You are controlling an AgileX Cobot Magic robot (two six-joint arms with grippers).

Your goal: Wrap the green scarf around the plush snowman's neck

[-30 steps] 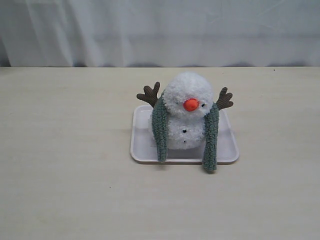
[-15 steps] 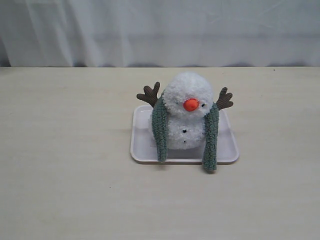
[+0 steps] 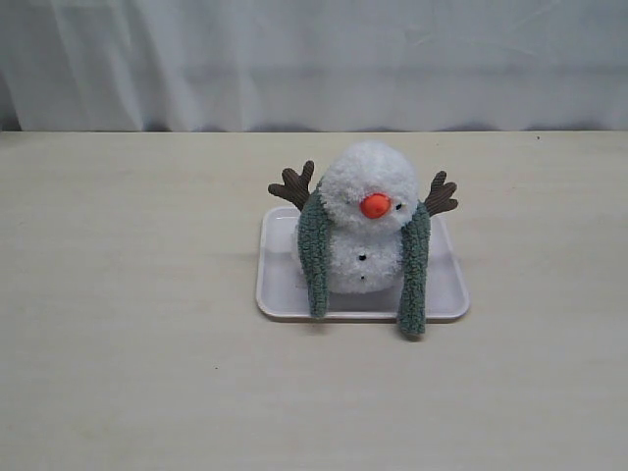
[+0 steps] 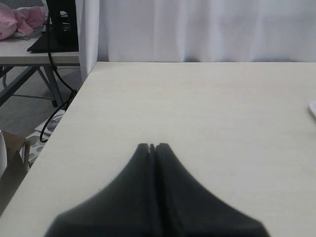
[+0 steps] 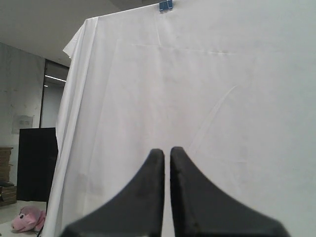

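Green scarf (image 3: 413, 275) is draped behind the plush snowman's (image 3: 368, 182) neck and over both shoulders. Both ends hang down the front, one on each side of the body. They're not crossed or looped, so the wrap isn't closed at the front.

- The strand on the left of the exterior view ends on the tray (image 3: 280, 289), close to its front rim.
- The strand on the right runs longer. Its tip goes over the tray's front rim and touches the worktop (image 3: 128, 294).
- The snowman sits upright on the white tray, mid-worktop, facing the camera with its orange nose turned slightly to the right of that view. The brown branch arms (image 3: 293, 184) stick up behind the scarf on both sides.

Your pincers:
- Left pincer (image 4: 152, 146): jaws pressed together with nothing between them. It hangs over bare worktop near the side edge, well apart from the tray, of which only a corner (image 4: 313, 108) shows in the left wrist view.
- Right pincer (image 5: 167, 153): jaws nearly together with a thin slit between them, gripping nothing. It points at the white backdrop sheet (image 5: 222, 98), and a blue clip (image 5: 165, 5) holds the sheet's top edge.

A pink plush toy (image 5: 27, 218) lies beyond the sheet.
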